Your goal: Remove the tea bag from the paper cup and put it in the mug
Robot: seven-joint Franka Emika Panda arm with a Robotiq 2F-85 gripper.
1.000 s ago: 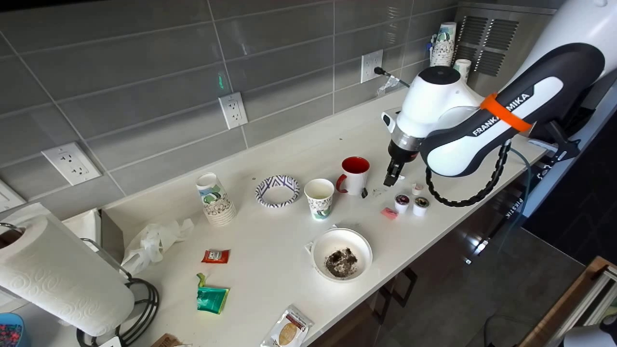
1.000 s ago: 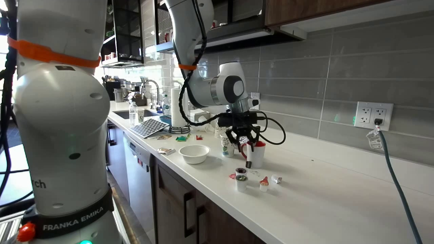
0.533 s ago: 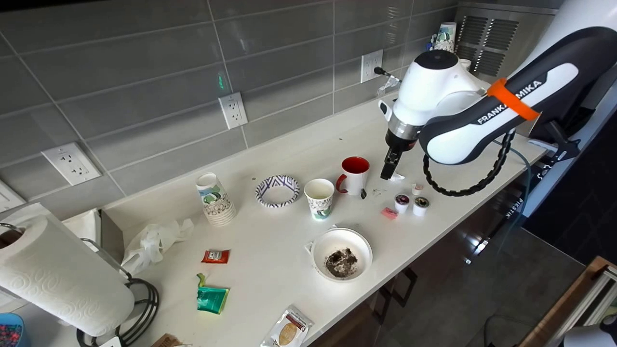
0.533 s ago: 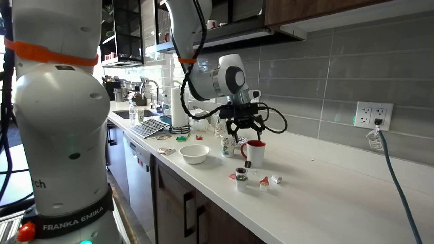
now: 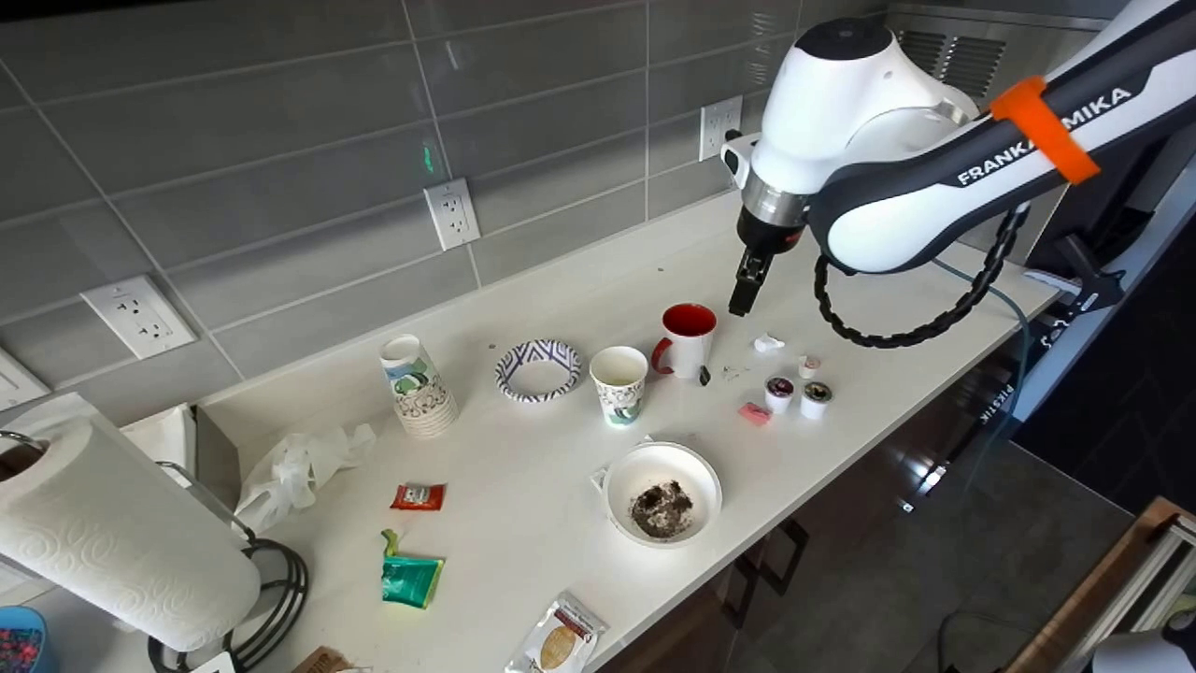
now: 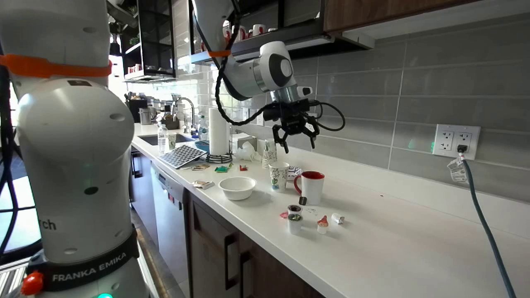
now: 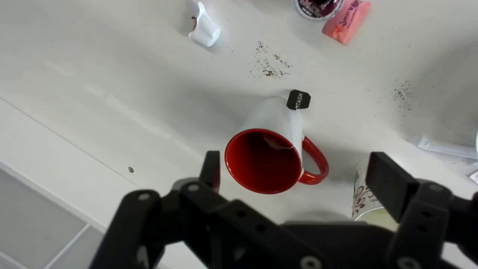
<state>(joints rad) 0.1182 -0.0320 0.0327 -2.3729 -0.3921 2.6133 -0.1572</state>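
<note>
The mug (image 7: pixel 257 168) is white outside with a red inside and red handle. It stands upright on the counter, also seen in both exterior views (image 5: pixel 692 353) (image 6: pixel 313 191). In the wrist view the pale tea bag (image 7: pixel 275 142) lies inside the mug. Its string crosses the rim to a dark STASH tag (image 7: pixel 298 99) hanging outside by the handle. The paper cup (image 5: pixel 622 397), white with a green and brown print, stands beside the mug; it also shows in the wrist view (image 7: pixel 363 196). My gripper (image 6: pixel 299 147) is open and empty, raised above the mug.
A white bowl (image 5: pixel 712 512) with dark grounds sits near the front edge. A patterned bowl (image 5: pixel 505 381) and stacked cups (image 5: pixel 427 402) stand toward the wall. Several small pods (image 5: pixel 778 396) and a pink packet (image 5: pixel 755 413) lie near the mug. Green (image 5: pixel 411 581) and red packets (image 5: pixel 418 496) lie further off.
My gripper's fingers have spread apart, and the gripper has risen from low by the mug to well above it. The mug and paper cup have stayed in place.
</note>
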